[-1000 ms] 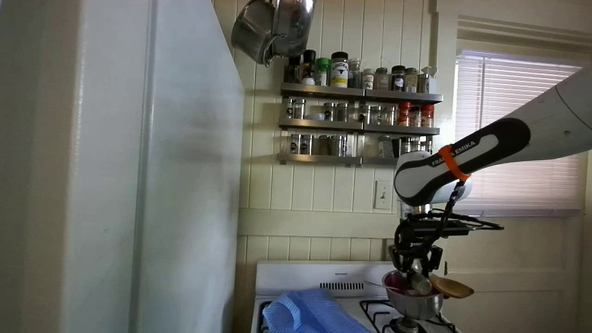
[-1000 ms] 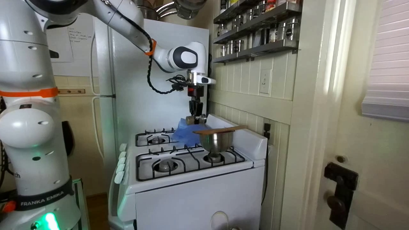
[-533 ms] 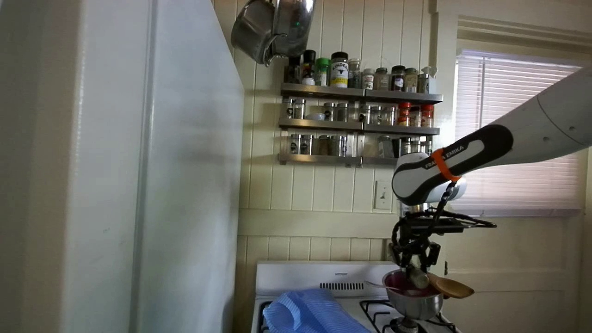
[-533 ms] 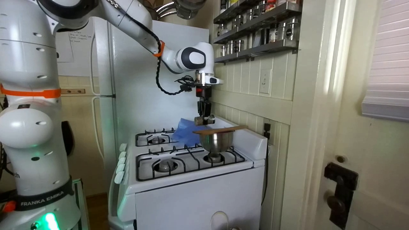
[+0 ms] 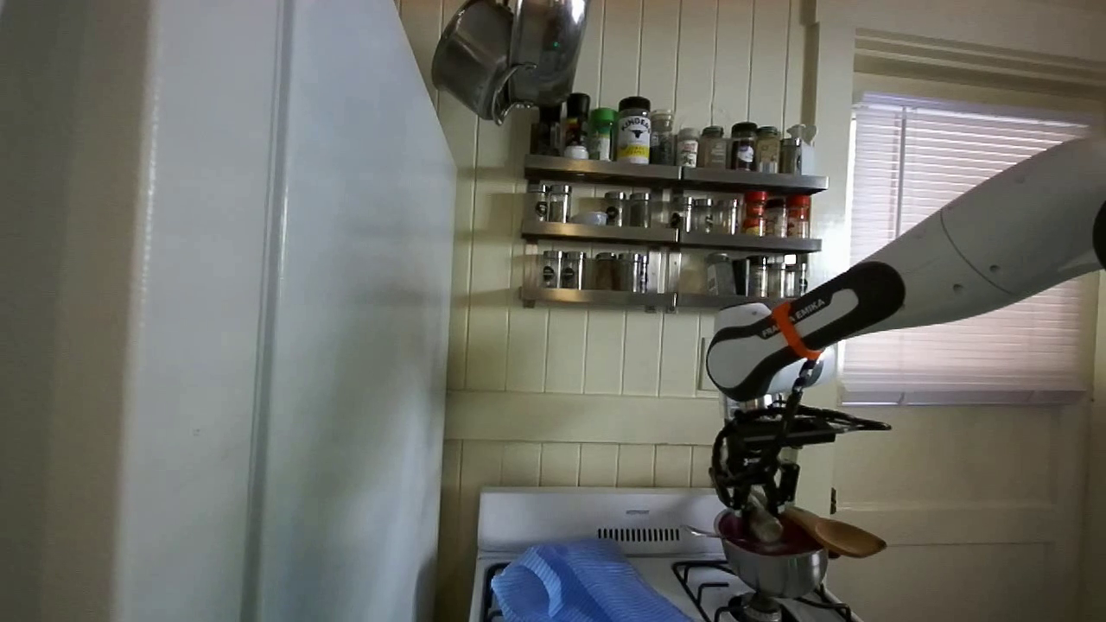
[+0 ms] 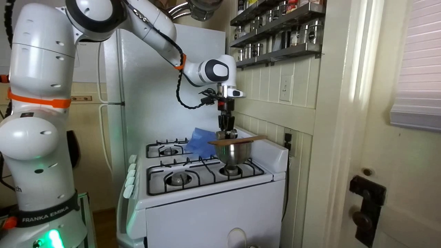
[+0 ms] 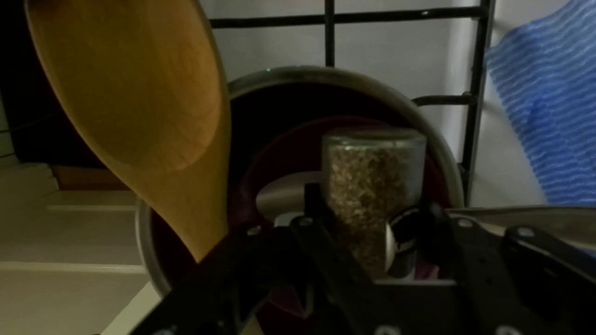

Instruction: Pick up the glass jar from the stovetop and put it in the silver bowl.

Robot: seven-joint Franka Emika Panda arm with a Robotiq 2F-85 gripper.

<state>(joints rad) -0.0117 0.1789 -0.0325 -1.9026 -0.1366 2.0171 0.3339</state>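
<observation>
While the gripper (image 7: 372, 204) hangs over the silver bowl (image 6: 234, 154), its fingers are pinching the glass jar (image 7: 372, 174) from either side! And look how it lies: long axis crosswise to the downward reach of the fingers, glass base poking toward the top of the wrist view, the bowl's opening underneath. So straight down looks like the line to take, with a gentle release probably all that remains. Is any of the jar below the rim? Cannot tell from these angles! The wooden spoon (image 7: 130, 107) lies across the rim on one flank, a metal handle (image 7: 549, 218) juts out on the other. Well aside, the blue cloth (image 6: 201, 141) on the stovetop (image 6: 206, 188) seems harmless; the spoon is the one to clip
</observation>
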